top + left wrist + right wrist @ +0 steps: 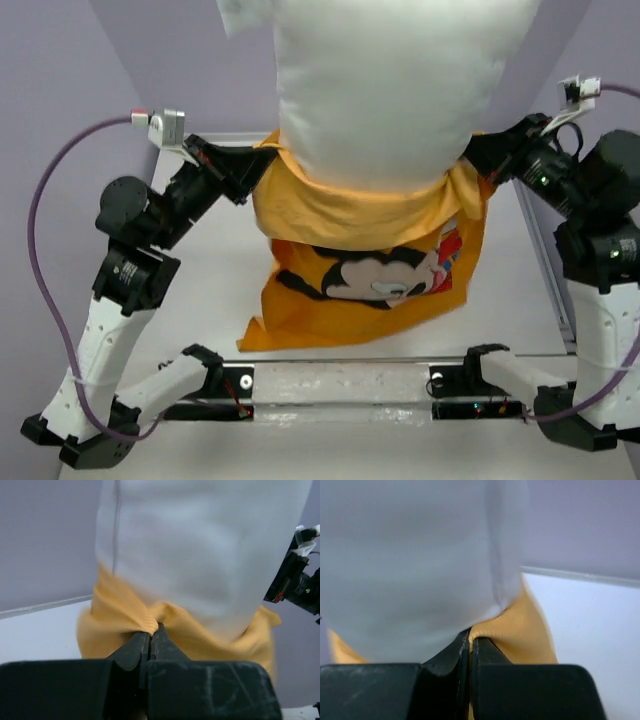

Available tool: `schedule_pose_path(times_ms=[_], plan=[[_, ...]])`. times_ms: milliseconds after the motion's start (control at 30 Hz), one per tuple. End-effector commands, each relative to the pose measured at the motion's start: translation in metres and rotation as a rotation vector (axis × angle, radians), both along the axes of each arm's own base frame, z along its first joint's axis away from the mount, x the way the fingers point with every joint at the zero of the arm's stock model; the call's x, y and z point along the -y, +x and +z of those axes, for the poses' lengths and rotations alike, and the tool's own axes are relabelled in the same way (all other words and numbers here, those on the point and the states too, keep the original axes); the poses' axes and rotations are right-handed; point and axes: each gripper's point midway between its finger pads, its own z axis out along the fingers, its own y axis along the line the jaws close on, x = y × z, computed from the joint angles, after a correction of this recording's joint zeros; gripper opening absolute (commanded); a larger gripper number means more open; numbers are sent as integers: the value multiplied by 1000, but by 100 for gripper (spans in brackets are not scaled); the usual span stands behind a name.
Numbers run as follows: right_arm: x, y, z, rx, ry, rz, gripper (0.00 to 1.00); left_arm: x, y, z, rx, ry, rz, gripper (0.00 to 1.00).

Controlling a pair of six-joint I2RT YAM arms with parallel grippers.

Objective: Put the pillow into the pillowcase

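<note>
While both arms reach in from the sides, the left gripper [151,632] is pinched tight on the pillowcase [350,215] rim, a fold of orange cloth bunched at its fingertips. Right gripper [470,636], same story: clamped on the opposite rim. The pillow [390,90] stands upright between them, its lower end tucked into the open mouth, most of it bulging out above. Below, the case hangs down, Mickey face showing, its bottom edge hanging free above the table [190,310].
</note>
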Motion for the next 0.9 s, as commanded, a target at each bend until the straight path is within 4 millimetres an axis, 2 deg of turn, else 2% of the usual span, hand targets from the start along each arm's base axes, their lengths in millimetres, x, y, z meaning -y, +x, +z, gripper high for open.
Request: schedule_pose_path(times_ms=[0, 33, 67, 100, 133, 167, 200, 233, 267, 300, 333, 367, 400, 433, 467, 500, 533, 567, 600, 633, 667, 700, 733, 767, 800, 833, 867], plan=[[10, -79, 175, 477, 0, -10, 0, -41, -86, 205, 477, -126, 32, 0], [10, -95, 180, 505, 2, 6, 0, -34, -78, 185, 442, -116, 18, 0], [7, -71, 121, 360, 2, 10, 0, -26, -38, 111, 325, -124, 83, 0], [7, -49, 101, 392, 42, -11, 0, -29, -23, 83, 278, -153, 127, 0], [3, -12, 49, 240, 47, -14, 0, -35, -21, 83, 263, -164, 150, 0], [3, -8, 81, 272, 4, -17, 0, -47, -51, 160, 382, -134, 140, 0], [8, -31, 124, 345, -10, -32, 0, -53, -89, 212, 500, -156, 82, 0], [15, -63, 166, 433, 4, -55, 0, -56, -114, 245, 572, -175, 36, 0], [20, -101, 202, 551, 15, -60, 0, -49, -111, 256, 576, -155, 9, 0], [15, -112, 204, 557, 13, -18, 0, -33, -77, 219, 465, -61, 26, 0], [10, -120, 185, 550, 2, 22, 0, -19, -42, 171, 371, -32, 53, 0], [6, -86, 145, 455, 55, 33, 0, -47, -48, 137, 359, -139, 153, 0], [4, -43, 92, 367, 81, 12, 0, -21, 6, 41, 191, -111, 160, 0], [0, -12, 42, 218, 57, 6, 0, -27, 4, 57, 201, -91, 185, 0], [0, 3, 59, 220, -1, -6, 0, -19, 20, 85, 208, -10, 196, 0], [13, -91, 179, 534, 32, -16, 0, -66, -84, 224, 497, -142, 175, 0], [19, -136, 223, 674, 49, -25, 0, -76, -118, 263, 591, -183, 136, 0], [18, -124, 240, 693, 47, -24, 0, -84, -150, 297, 701, -215, 98, 0], [13, -115, 219, 587, 14, 1, 0, -55, -91, 240, 466, -16, 110, 0], [10, -100, 180, 471, -40, 6, 0, -50, -51, 201, 295, 51, 191, 0], [6, -60, 125, 330, -10, 8, 0, 0, 47, 76, 3, 202, 207, 0], [4, -35, 113, 461, 92, 3, 0, 7, 61, 46, 34, 171, 217, 0], [1, 8, 46, 239, 88, -11, 0, 6, 46, 54, 107, 83, 179, 0], [-2, 20, 37, 152, 31, -9, 0, -10, 28, 87, 186, 67, 207, 0], [5, -15, 148, 400, -9, -29, 0, -41, -23, 189, 314, 8, 230, 0], [18, -123, 236, 677, 32, -34, 0, -71, -85, 277, 544, -146, 224, 0], [6, -64, 211, 540, -1, 2, 0, -24, -19, 239, 398, -36, 192, 0]])
